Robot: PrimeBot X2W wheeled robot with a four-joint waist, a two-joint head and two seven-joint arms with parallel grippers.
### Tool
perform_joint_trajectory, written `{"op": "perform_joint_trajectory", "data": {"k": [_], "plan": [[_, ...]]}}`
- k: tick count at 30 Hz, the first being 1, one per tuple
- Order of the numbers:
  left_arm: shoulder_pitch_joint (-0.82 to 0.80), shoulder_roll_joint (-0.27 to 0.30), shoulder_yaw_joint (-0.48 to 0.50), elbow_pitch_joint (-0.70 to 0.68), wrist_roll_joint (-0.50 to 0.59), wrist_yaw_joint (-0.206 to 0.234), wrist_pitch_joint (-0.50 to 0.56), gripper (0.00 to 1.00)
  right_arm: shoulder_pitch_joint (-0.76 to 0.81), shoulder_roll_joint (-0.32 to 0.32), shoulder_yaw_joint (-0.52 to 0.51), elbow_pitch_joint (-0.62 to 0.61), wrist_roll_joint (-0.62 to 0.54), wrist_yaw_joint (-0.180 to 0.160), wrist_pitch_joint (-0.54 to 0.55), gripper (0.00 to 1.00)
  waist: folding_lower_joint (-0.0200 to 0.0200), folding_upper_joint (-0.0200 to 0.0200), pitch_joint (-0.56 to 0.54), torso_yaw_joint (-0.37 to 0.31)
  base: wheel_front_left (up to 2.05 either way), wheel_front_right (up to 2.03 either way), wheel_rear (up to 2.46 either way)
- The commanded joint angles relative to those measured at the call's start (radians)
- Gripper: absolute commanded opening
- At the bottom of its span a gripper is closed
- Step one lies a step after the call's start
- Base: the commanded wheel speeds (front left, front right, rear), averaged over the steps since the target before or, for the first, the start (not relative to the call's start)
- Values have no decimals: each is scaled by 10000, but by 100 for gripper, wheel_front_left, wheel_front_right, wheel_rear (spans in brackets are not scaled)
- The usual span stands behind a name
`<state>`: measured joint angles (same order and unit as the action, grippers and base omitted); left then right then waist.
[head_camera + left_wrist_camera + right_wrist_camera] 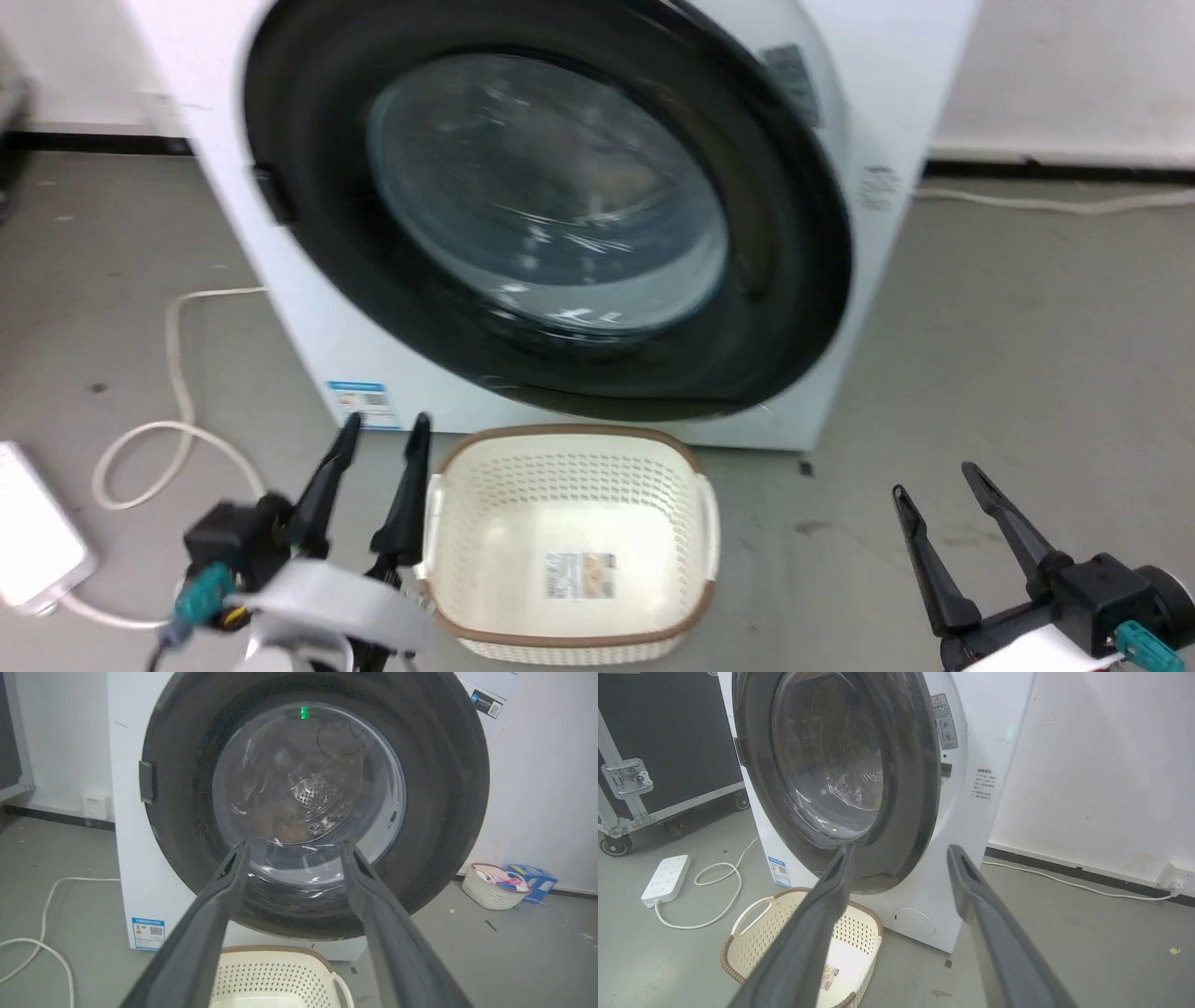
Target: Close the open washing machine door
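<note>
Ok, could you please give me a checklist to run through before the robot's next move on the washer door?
1. The washing machine door stands open, its right edge away from the front of the washing machine: not ok.
2. Door fully latched: not ok; the door is still open.
3. The left gripper is open and empty: ok.
4. The right gripper is open and empty: ok.
5. Both sets of fingers are apart from the door: ok.
6. Floor before the washer free: not ok; the laundry basket stands just below the door, beside the left gripper.
</note>
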<state>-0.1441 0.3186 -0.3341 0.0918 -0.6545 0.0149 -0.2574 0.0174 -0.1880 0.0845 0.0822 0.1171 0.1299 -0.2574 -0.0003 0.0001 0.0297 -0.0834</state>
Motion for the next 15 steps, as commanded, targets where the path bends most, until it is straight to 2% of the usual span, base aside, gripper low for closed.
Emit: {"op": "perform_joint_trajectory", "data": {"k": [1, 3, 5, 7, 10, 15], "plan": [[471, -204, 327, -288, 818, 348, -41, 100, 193, 30, -22, -63, -63, 8, -44, 100, 3, -1, -367, 574, 0, 0, 0], [892, -271, 581, -532, 1907, 778, -41, 100, 260, 44, -4, -53, -77, 8, -44, 100, 3, -1, -404, 714, 0, 0, 0], [1274, -656, 941, -820, 2359, 1039, -42, 100, 300, 67, -1, -32, -94, 8, -44, 100, 3, -1, -421, 815, 0, 0, 0], [1603, -855, 1194, -1038, 2887, 1092, -42, 100, 314, 98, -3, -19, -109, 8, -44, 100, 3, -1, -414, 888, 0, 0, 0], [1980, -731, 977, -932, 4008, 1177, -42, 100, 331, 154, 1, 23, -74, 8, -43, 100, 3, -1, -404, 967, 0, 0, 0], [2002, -867, 899, -739, 4432, 1020, -42, 100, 315, 203, -60, 97, -34, 8, -25, 100, 3, -1, -286, 1088, 0, 0, 0]]}}
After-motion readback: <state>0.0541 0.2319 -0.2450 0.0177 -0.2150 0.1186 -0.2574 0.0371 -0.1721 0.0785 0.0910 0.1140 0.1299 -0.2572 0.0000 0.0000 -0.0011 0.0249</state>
